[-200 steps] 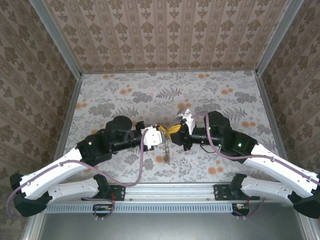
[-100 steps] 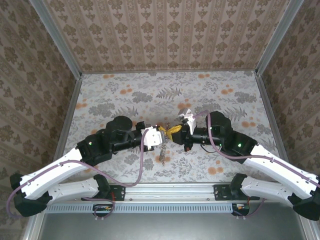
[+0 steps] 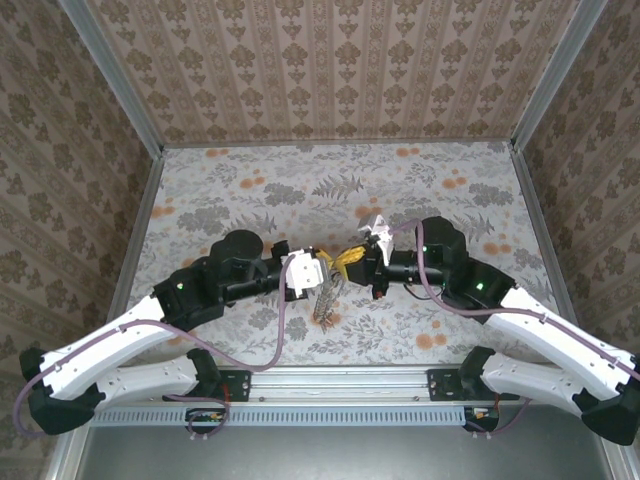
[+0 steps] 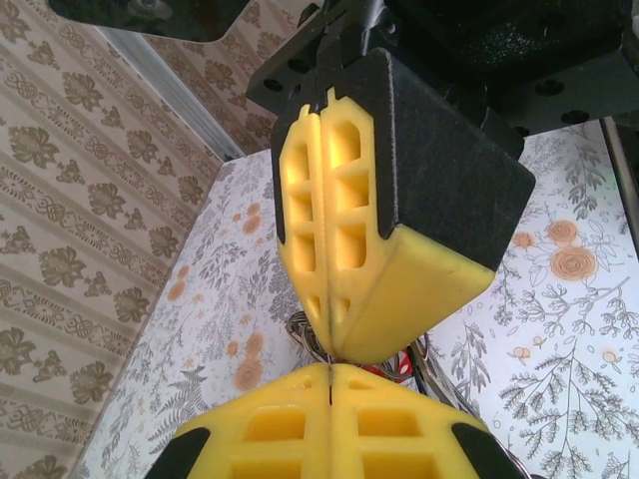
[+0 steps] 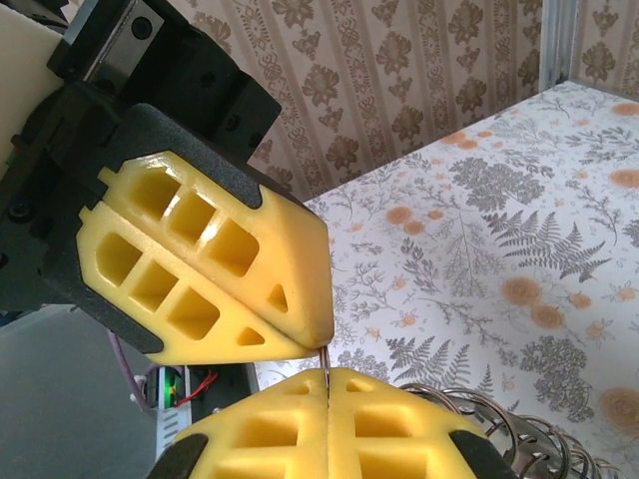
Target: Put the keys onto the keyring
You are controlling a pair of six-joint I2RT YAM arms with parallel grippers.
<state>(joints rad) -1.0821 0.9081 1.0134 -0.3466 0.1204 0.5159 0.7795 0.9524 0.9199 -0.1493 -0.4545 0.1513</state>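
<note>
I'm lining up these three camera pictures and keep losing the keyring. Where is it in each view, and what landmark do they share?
Top external: the keyring hangs at the centre of the picture, slightly below the middle.
Left wrist: it shows as thin wire loops just left of centre, low in the picture.
Right wrist: it shows as metal coils in the bottom right corner.
Shared landmark: the floral table cover, which lies behind the keyring in all three views.

No readable text, no legible labels, brands, numbers or signs anywhere
</note>
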